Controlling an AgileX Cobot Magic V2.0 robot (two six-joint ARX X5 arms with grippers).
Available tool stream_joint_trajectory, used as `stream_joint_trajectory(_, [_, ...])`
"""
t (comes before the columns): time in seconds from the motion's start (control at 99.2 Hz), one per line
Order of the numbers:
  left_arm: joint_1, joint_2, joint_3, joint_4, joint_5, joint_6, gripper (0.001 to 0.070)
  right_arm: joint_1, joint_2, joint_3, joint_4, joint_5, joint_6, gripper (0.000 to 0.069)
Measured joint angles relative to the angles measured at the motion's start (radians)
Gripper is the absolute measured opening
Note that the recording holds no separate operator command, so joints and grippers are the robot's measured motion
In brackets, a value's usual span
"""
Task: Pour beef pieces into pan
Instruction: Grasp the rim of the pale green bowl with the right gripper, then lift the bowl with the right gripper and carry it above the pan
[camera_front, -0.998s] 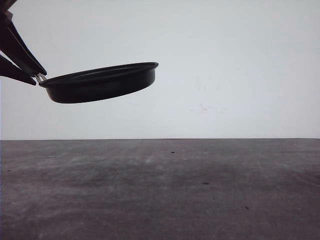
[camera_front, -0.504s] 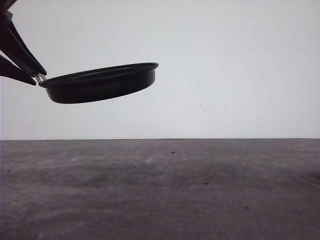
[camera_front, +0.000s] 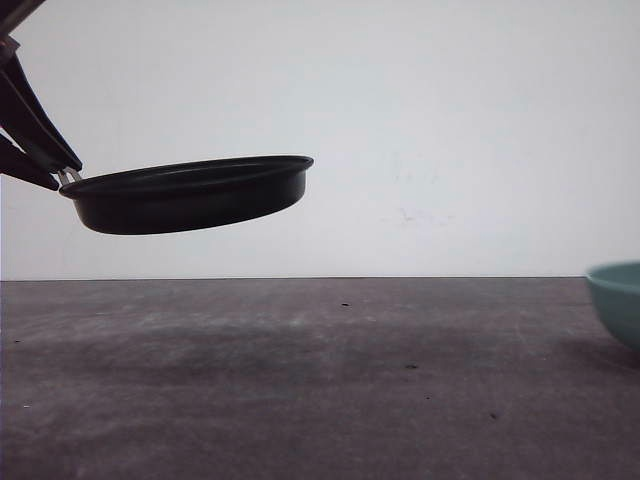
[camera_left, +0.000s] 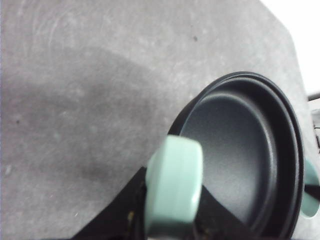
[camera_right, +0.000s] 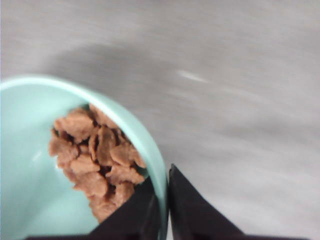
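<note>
In the right wrist view, the right tool (camera_right: 162, 212) sits at the lower centre of the frame, its dark fingers pinched on the rim of the teal bowl (camera_right: 30, 200). The bowl is cut off by the left and lower edges, and the counter behind it is smeared with blur. The beef pieces (camera_right: 97, 160), flat brown chunks, lie heaped inside against the bowl wall.

In the left wrist view, the left tool (camera_left: 167, 227) clamps the mint-green handle, which hides its tips.

In the front view, the mottled grey counter (camera_front: 320, 380) fills the lower frame. The pan (camera_front: 190, 195), black and shallow, hangs above it at upper left, slightly tilted, before a plain white wall (camera_front: 450, 130).
</note>
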Motion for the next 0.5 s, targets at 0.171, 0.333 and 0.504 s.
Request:
stream_joint_trajectory(0.171, [0.0,0.011,0.0,-0.009,-0.001,0.002,0.0052,0.04,-0.047,-0.002,0.08,-0.089,0.029,0.0013])
stream_joint_trajectory(0.333, [-0.017,0.036,0.0,-0.017,-0.008,0.003,0.0052,0.106,-0.134,-0.002,0.175,-0.138,0.105,0.0013])
stream_joint_trajectory(0.504, [-0.058,0.09,0.0,-0.055,-0.01,0.002,0.0052,0.225,-0.2,0.002,0.26,-0.154,0.208,0.0013])
